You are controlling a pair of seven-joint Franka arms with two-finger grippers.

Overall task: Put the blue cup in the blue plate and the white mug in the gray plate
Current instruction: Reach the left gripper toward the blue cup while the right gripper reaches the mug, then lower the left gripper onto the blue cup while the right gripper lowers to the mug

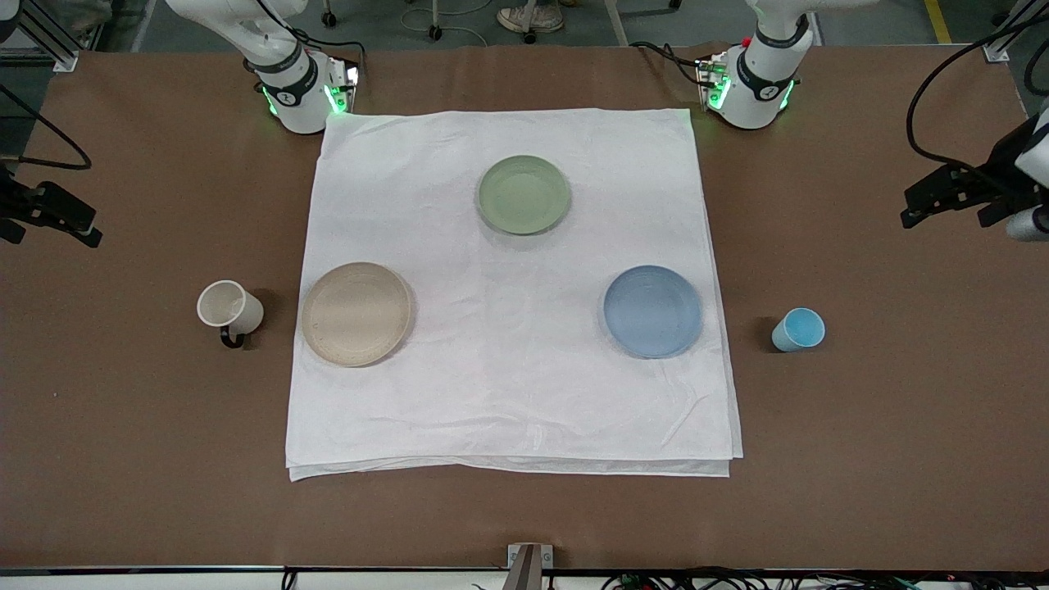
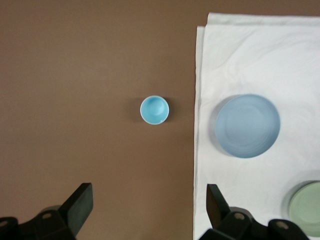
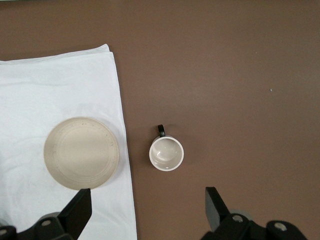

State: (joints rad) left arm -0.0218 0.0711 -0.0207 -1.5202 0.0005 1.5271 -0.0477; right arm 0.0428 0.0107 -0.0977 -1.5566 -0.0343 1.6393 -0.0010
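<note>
At the front view's right edge the left gripper (image 1: 942,201) hangs high, fingers spread, empty | right gripper (image 1: 49,217) at the left edge, likewise | blue cup (image 1: 798,329) lower right on bare table beside blue plate (image 1: 653,310) | white mug (image 1: 229,308) lower left beside gray plate (image 1: 356,313) | advice: descend centred, straddle each rim, avoid the mug's handle (image 1: 231,338).

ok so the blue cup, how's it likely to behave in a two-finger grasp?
The blue cup looks small and thin-walled, so probably light. Its sides taper and it has no handle, so the pads may slide up; grip low or across the rim. Standing upright on bare table beside the white cloth, a sideways nudge could tip it.
</note>
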